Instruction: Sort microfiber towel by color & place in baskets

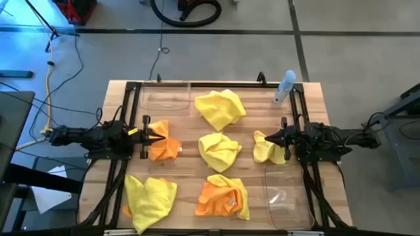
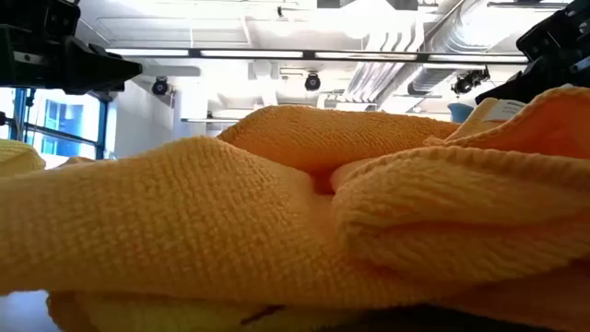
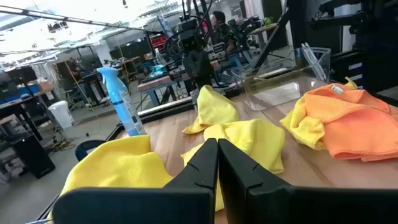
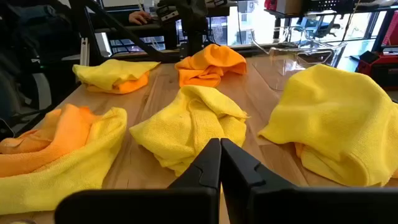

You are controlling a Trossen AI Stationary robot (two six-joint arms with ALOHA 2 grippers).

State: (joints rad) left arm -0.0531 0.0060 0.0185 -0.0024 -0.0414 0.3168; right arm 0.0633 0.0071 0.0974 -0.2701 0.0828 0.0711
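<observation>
The wooden table [image 1: 190, 124] is the biggest thing here. On each of its two short sides sits a dark robot arm, and both reach in toward the middle.

Two clear baskets stand on it. One basket [image 1: 164, 98] is at the far left corner. The other basket [image 1: 287, 196] is at the near right corner. I can see no cloth inside either one.

The towels lie loose on the wood — six heaps in all. A big yellow towel [image 1: 220, 108] lies near the far edge, in the middle. A yellow towel [image 1: 149, 198] lies at the near left corner, with a bit of orange peeking out under it. An orange and yellow heap [image 1: 224, 196] lies by the near edge, in the middle. A small yellow towel [image 1: 219, 149] sits right in the middle of the table. An orange towel [image 1: 164, 141] lies by the left edge. A little yellow towel [image 1: 268, 147] lies toward the right edge.

A pale blue spray bottle [image 1: 284, 88] stands at the far right corner.

The left gripper [image 1: 155, 136] is just over the orange towel — its fingers are pressed together and hold nothing. The right gripper [image 1: 272, 139] is at the little yellow towel, fingers pressed together too, and holds nothing.
</observation>
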